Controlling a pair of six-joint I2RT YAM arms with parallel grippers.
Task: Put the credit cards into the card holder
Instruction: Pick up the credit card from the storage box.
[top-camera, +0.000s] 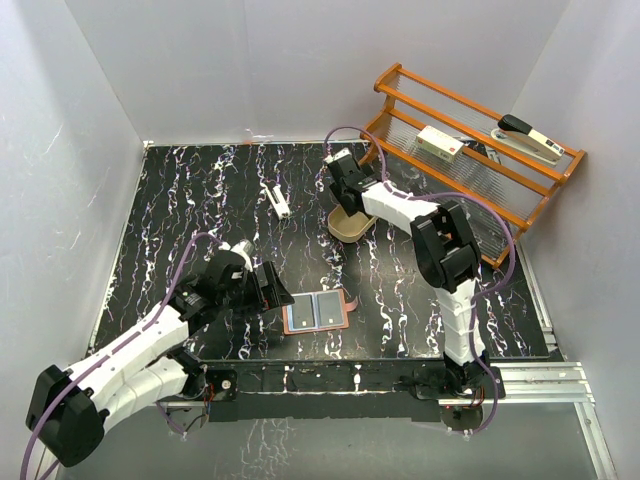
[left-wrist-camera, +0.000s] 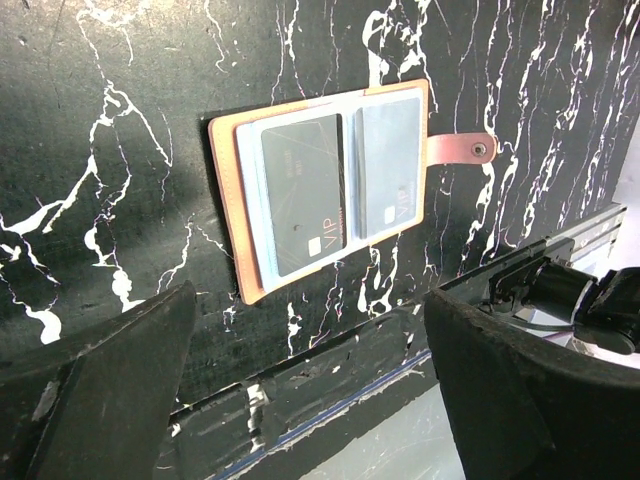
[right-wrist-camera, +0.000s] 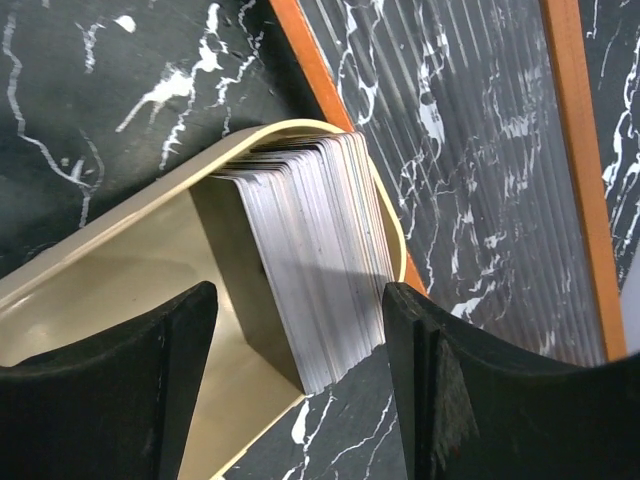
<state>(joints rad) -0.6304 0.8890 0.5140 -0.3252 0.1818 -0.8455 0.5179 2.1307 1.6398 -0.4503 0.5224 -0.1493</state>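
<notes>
Plainly, cards (left-wrist-camera: 300, 195) in the card holder (left-wrist-camera: 224, 200) (open) read VIP.

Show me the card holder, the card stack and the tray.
Card holder (left-wrist-camera: 388, 165): left wrist view, right inner pocket.
Card stack (right-wrist-camera: 320, 260): right wrist view, card edges.
Tray (right-wrist-camera: 120, 285): right wrist view, bare floor.

credit cards (right-wrist-camera: 310, 270) pressed to tray wall (right-wrist-camera: 385, 215), rack (right-wrist-camera: 575, 150) just beside
</notes>
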